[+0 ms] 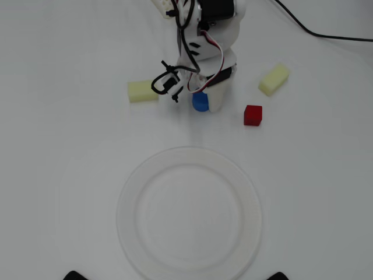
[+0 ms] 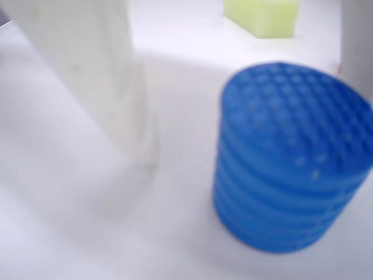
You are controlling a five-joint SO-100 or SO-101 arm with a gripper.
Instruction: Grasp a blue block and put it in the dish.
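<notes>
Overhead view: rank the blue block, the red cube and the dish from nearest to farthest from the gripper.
1. The blue block: at the gripper, right by its fingertips.
2. The red cube: off to the right, apart.
3. The dish: lowest in the picture, its centre farthest away, nothing on it.

White plastic arm (image 1: 217,55) showing black motor at top, black and red-white cables looping down its side; white finger (image 2: 87,76) looking smooth, blurry in wrist view.
</notes>
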